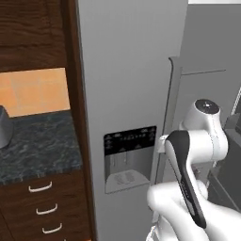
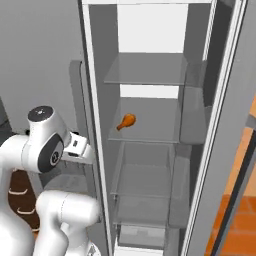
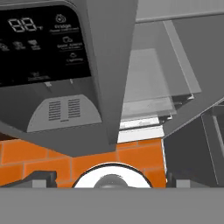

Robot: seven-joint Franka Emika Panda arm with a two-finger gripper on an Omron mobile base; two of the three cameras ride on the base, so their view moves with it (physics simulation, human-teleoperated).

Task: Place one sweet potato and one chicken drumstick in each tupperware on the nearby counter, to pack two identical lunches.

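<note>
One chicken drumstick (image 2: 126, 121), glossy orange-brown, lies on a middle glass shelf inside the open fridge (image 2: 150, 150). The hand view looks at the edge of the fridge's left door, and my gripper (image 3: 113, 178) is open there, its dark fingertips (image 3: 41, 178) far apart with nothing between them. The arm's white hand (image 2: 75, 145) sits just left of the fridge opening, below and left of the drumstick. The dark marbled counter (image 1: 37, 141) is on the left over wood drawers. The sweet potato and the tupperware are out of view.
The left fridge door with its dispenser panel (image 1: 129, 157) is shut, and its long handle (image 1: 172, 94) stands close to my arm. The right door (image 2: 225, 125) is swung open. A grey rounded object (image 1: 2, 127) sits at the counter's left edge. Orange floor tiles (image 3: 43, 157) lie below.
</note>
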